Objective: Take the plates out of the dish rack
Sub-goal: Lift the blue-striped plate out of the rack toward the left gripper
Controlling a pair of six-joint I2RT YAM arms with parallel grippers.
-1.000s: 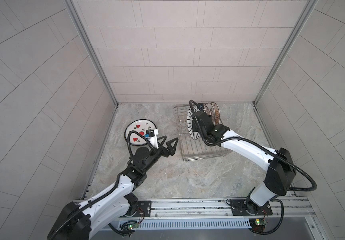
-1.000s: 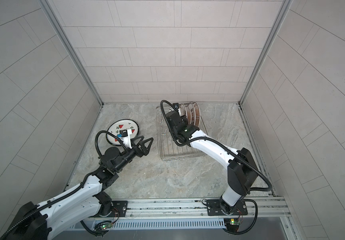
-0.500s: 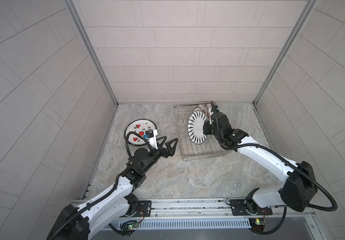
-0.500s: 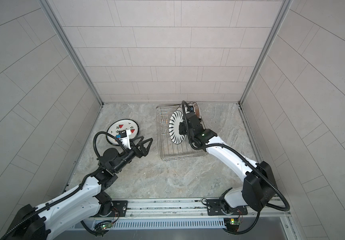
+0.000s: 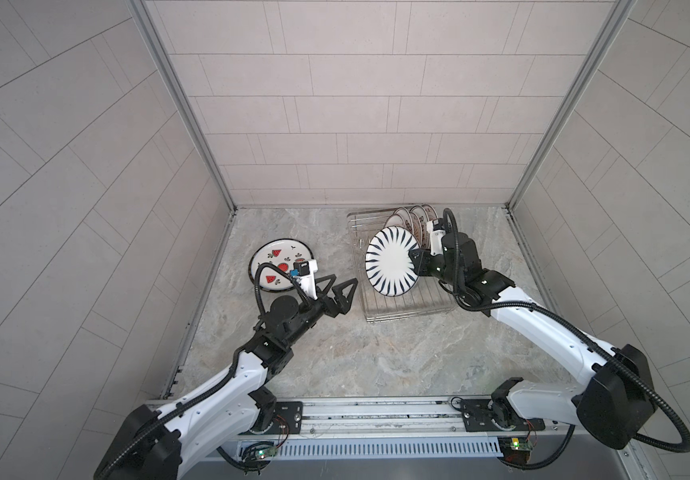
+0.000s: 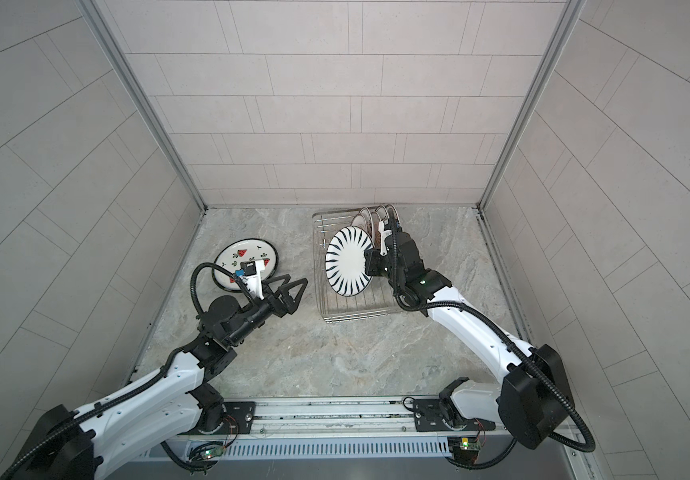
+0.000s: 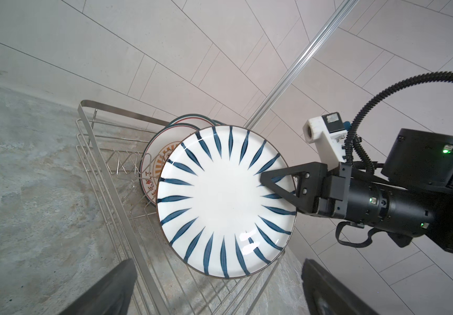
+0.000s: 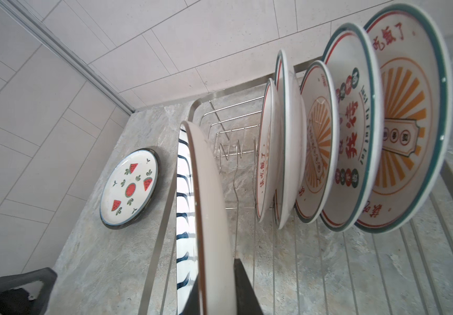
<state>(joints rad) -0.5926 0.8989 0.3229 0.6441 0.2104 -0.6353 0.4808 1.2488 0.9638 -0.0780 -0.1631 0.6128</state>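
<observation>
Marble counter (image 5: 335, 353), dish rack (image 5: 407, 312) at back right, and five plates (image 8: 356, 136) standing on edge in the prongs at its far end. The striped plate (image 5: 391, 262) is out of the prongs and held upright over the rack's near half. The right gripper (image 5: 417, 262) is clamped on its rim, one finger per face. The watermelon plate (image 5: 270, 257) lies flat on the counter left of the rack. The left gripper (image 5: 344, 286) hangs just beside the rack, jaws wide and empty. My read: carry-out or handover. Lift above the side wire first, don't swing back into the standing row, tilt slowly, since glazed ceramic in a rim pinch can slip.
</observation>
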